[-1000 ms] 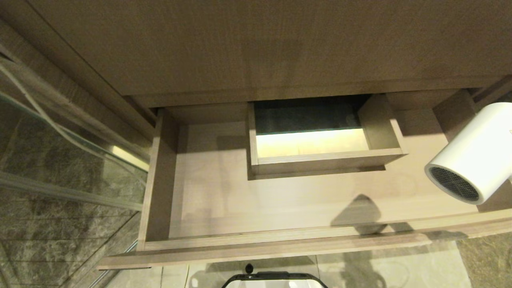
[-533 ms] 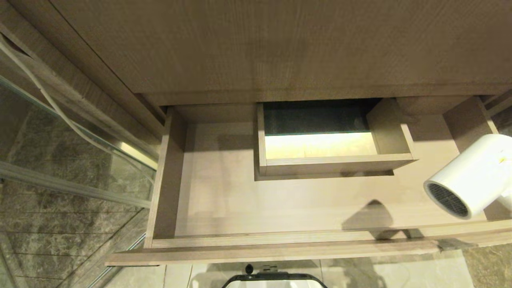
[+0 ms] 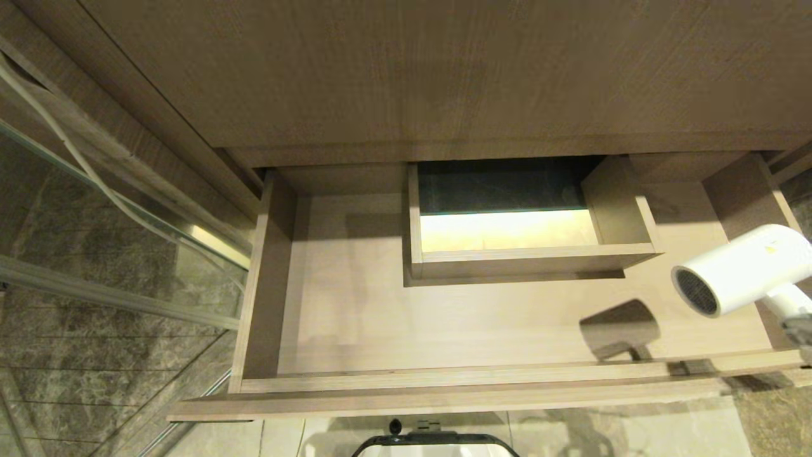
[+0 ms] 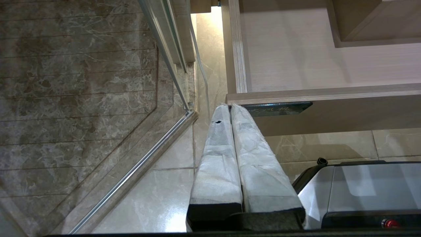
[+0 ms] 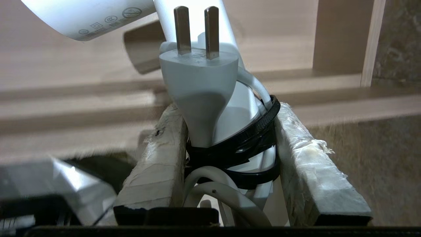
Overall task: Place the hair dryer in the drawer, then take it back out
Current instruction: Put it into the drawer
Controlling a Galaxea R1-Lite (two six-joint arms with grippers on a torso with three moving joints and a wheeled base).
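My right gripper (image 5: pixel 227 131) pinches the small white hair dryer (image 3: pixel 739 276) at frame right, above the open light-wood drawer (image 3: pixel 444 381); neither placing nor retrieval looks done yet.

Our right gripper (image 5: pixel 227 112), clamped on the hair dryer (image 3: pixel 739 273) handle and bundled cord (image 5: pixel 227 184), hangs over the drawer (image 3: pixel 266 285) at its right end. Ahead of our fingertips the drawer's right side wall (image 3: pixel 742 190) stands close; we see the front rail (image 3: pixel 482 374) just beneath the fingers. The boxed cut-out (image 3: pixel 526 257) blocks mid-back. The drawer floor toward its left end, well off from our fingers, lies open.
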